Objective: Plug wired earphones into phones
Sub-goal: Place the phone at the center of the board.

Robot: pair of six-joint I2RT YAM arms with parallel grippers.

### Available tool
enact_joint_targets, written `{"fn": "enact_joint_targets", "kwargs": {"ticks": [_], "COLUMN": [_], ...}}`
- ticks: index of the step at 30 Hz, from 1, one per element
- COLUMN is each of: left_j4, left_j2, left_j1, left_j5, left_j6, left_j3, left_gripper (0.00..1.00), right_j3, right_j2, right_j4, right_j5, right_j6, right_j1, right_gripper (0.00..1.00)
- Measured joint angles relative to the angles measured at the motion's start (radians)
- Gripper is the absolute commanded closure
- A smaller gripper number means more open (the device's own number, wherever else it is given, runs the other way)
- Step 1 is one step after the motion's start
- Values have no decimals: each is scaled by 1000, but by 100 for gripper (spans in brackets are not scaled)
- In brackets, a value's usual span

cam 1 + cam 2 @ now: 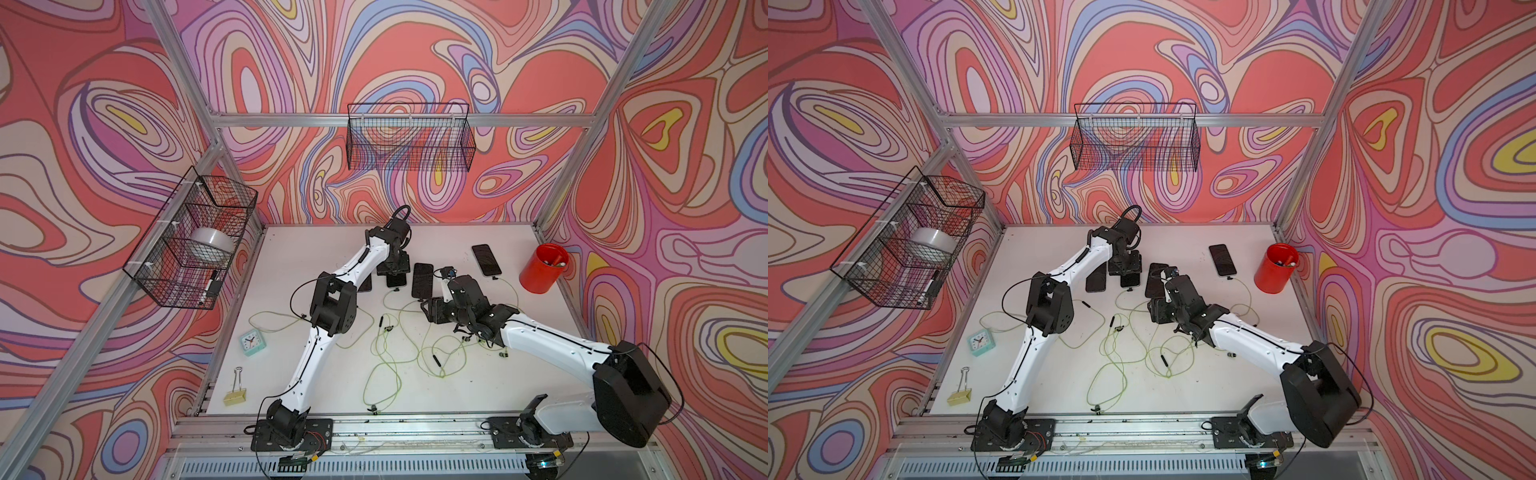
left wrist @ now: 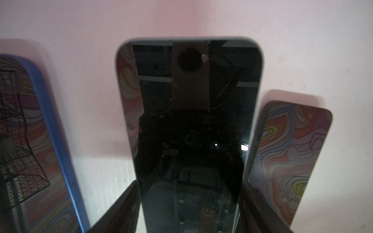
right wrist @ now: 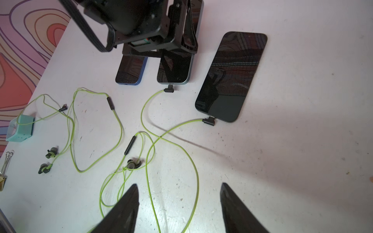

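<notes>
1. The left claw [image 2: 189, 187] is pinching the middle phone [image 2: 189, 121] by its two long sides. A plug [image 3: 169, 88] is sitting in that phone's end. If the claw is lifting away crooked, it could be dragging the phone and tugging the plug out.
2. The right claw [image 3: 178, 184] is spread wide and is holding nothing. It is hanging over the green cords [image 3: 173, 149] on the table [image 3: 292, 141], and one cord is lying right under the gap. A finger going down here could be snagging that cord. That could be yanking the second plug [image 3: 210, 121] out of the next phone [image 3: 232, 76].
3. The blue-edged phone [image 3: 131, 70] is lying just beside the middle phone, with nothing in it. The loose plug [image 3: 63, 109] is lying well apart from it, near the little clock [image 3: 20, 129]. Its cord is looping right beside the clock, so pulling it could be dragging the clock along.
4. The cords are crossing each other. Pulling one could be moving the others.
5. The far phone [image 1: 486, 259] is lying near the red cup [image 1: 542, 270], and it looks plugged in. A swinging arm could be bumping it.
</notes>
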Motion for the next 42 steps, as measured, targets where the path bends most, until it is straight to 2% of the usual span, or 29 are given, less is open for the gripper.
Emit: {"fn": "enact_joint_targets", "kwargs": {"ticks": [3,8,9,10,15,20,22,25,29,33,38,42], "left_j4": [-8,-13,-7,5,42,43,45,56,53,27,6,19], "left_j2": [39,43,43,40,-12,-122,-230,-474,-807,-1005,-1044,-1019], "left_j1": [4,5,5,5,5,7,15,49,146,262,369,410], "left_j5": [8,33,39,41,45,-7,-37,-73,-135,-177,-169,-187], "left_j6": [10,30,37,43,61,82,82,73,44,5,-58,-104], "left_j3": [42,40,35,27,-52,-119,-201,-385,-604,-793,-1038,-1151], "left_gripper": [60,12,4,0,0,1,8,16,26,37,43,49], "right_j3": [-16,-24,-24,-24,-20,18,47,104,113,113,115,115], "right_j2": [0,0,1,2,26,69,91,140,176,202,211,211], "right_j4": [-1,-17,-17,-18,-26,-43,-51,-59,-56,-61,-68,-67], "right_j5": [-6,-24,-27,-29,-39,-41,-33,-5,24,31,31,25], "right_j6": [0,-8,-12,-16,-37,-58,-65,-74,-75,-92,-122,-130], "right_j1": [0,0,0,0,0,-2,-4,-6,-6,-6,-6,-6], "right_gripper": [35,34,33,33,27,26,27,28,29,28,29,30]}}
